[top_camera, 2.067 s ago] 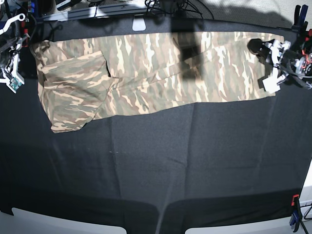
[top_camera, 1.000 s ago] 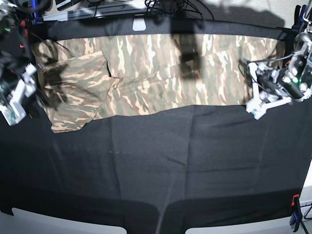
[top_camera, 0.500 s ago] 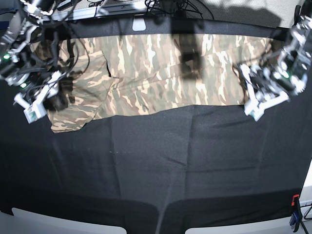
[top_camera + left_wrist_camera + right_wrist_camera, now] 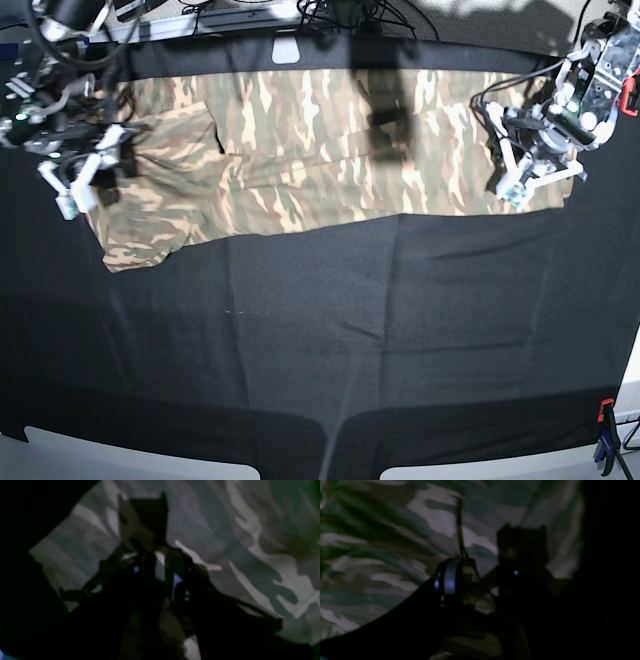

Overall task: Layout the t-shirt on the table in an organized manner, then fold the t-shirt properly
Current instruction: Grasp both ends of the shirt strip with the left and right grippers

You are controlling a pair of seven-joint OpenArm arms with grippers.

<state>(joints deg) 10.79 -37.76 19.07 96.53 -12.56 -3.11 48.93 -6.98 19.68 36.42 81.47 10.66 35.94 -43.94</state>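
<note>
The camouflage t-shirt (image 4: pixel 300 150) lies as a long band along the far side of the black table (image 4: pixel 350 330), with one sleeve hanging toward me at the left. My left gripper (image 4: pixel 512 182) hovers low over the shirt's right end. Its fingers stand a little apart, and camo cloth (image 4: pixel 250 542) shows in the gap at the left gripper (image 4: pixel 161 562). My right gripper (image 4: pixel 85 190) is over the shirt's left end by the sleeve. In the right wrist view the right gripper (image 4: pixel 482 577) has its fingers spread, with rumpled shirt fabric (image 4: pixel 382 542) beneath them. Both wrist views are very dark.
Cables and gear (image 4: pixel 340 15) line the far edge, with a pale patch (image 4: pixel 286 50) beside them. A clamp (image 4: pixel 605 440) sits at the near right corner. The light rim (image 4: pixel 120 455) shows along the front edge. A dark shadow (image 4: pixel 385 110) crosses the shirt.
Both arms have swung in from the table's sides onto the shirt's ends, then shifted a little toward the far edge. The shirt lies much as before.
</note>
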